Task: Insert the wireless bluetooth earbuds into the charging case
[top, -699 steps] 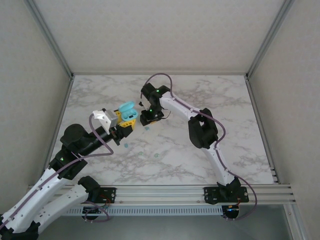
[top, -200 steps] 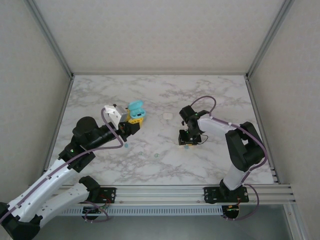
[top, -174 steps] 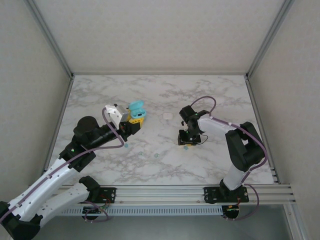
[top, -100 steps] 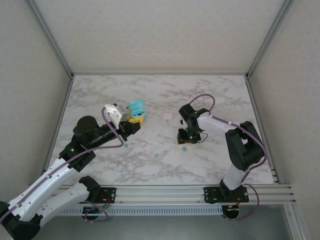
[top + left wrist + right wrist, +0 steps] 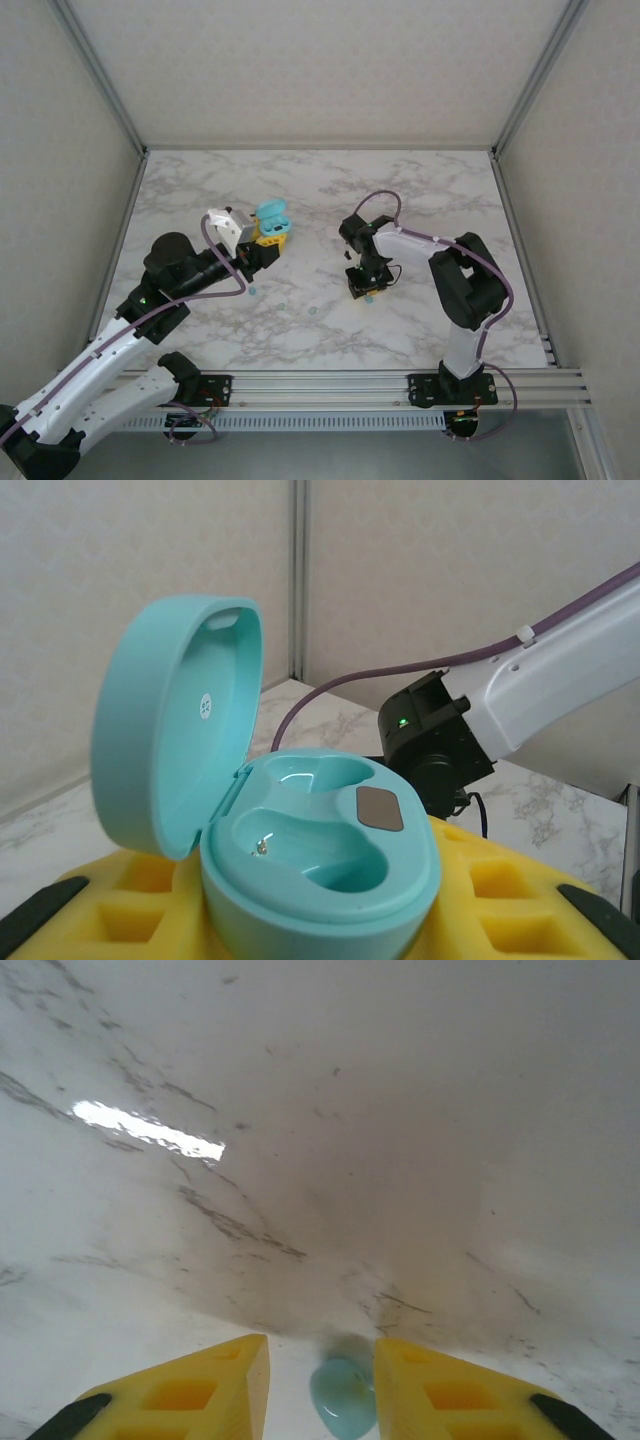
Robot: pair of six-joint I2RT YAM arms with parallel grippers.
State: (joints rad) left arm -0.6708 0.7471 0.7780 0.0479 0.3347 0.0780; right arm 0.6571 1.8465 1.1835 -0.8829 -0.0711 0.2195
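My left gripper (image 5: 266,238) is shut on a teal charging case (image 5: 272,220), held above the table's left-centre. In the left wrist view the case (image 5: 320,865) sits between the yellow fingers (image 5: 110,920) with its lid up, and both moulded wells are empty. My right gripper (image 5: 364,288) points down at the table centre and stands open. A teal-blue earbud (image 5: 343,1398) lies on the marble between its yellow fingers (image 5: 190,1390), close to the right one. From above the same earbud (image 5: 369,297) peeks out just below the fingers.
Three more small teal earbuds lie loose on the marble table (image 5: 440,200): one (image 5: 252,291) under the left forearm, one (image 5: 283,304) beside it and one (image 5: 315,311) nearer the centre. Metal frame posts and walls ring the table.
The right gripper has shifted well to the right and nearer the camera and its arm has folded in closer, with the earbud staying at its fingertips. The left arm keeps the open case still.
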